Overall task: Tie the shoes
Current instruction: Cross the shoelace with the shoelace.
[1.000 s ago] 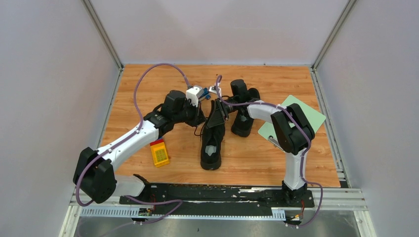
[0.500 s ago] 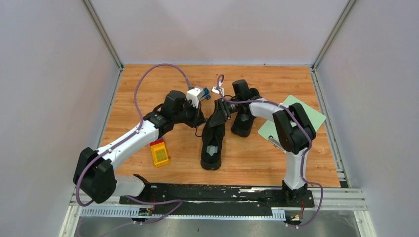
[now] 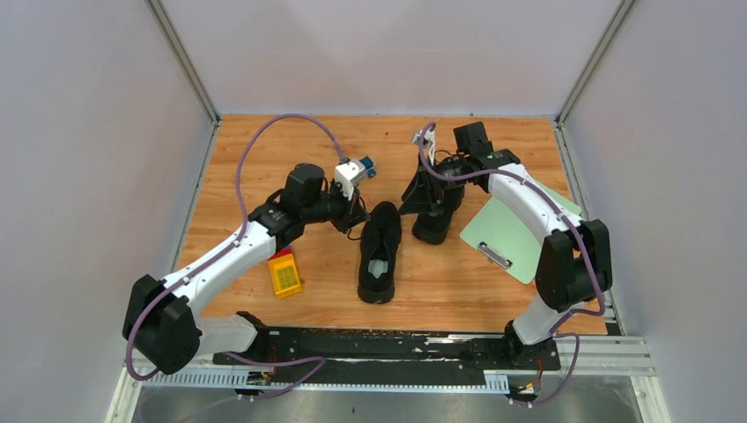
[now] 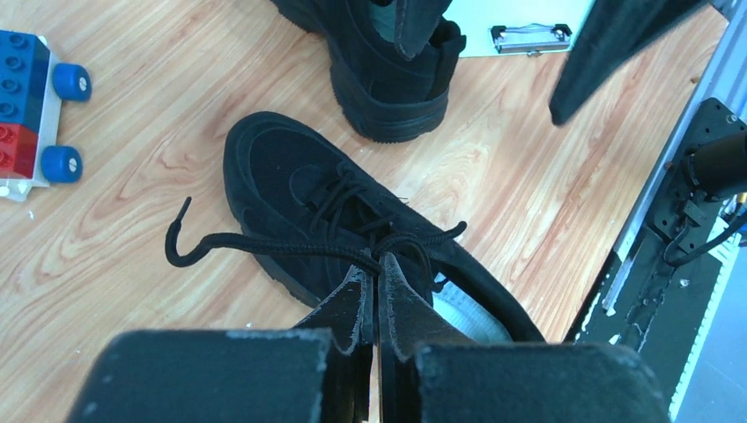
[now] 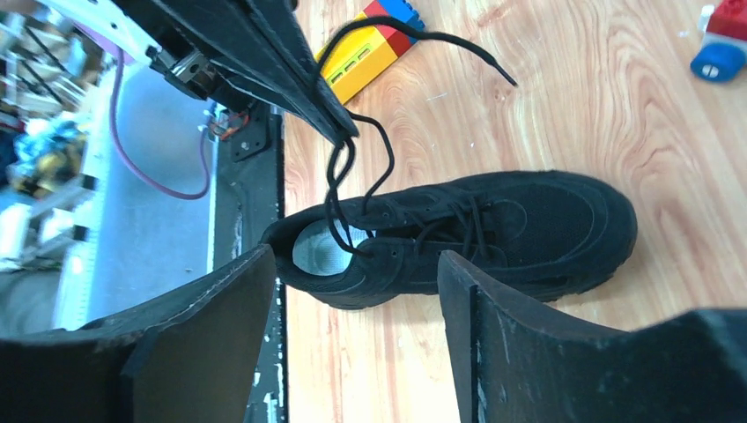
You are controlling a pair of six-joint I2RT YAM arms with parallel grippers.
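Two tools, two states: your left tool (image 4: 374, 275) is pressed together on the lace (image 4: 264, 248) of the near shoe (image 3: 379, 256), holding a stretch of it up off the tongue, while your right tool (image 5: 352, 264) hangs spread wide, gripping nothing. That near shoe lies around the middle of the bench (image 3: 264, 150), toe away from the arm bases. The second shoe (image 3: 434, 216) sits just beside it, farther back on the right, next to a green clipboard (image 3: 511, 238).
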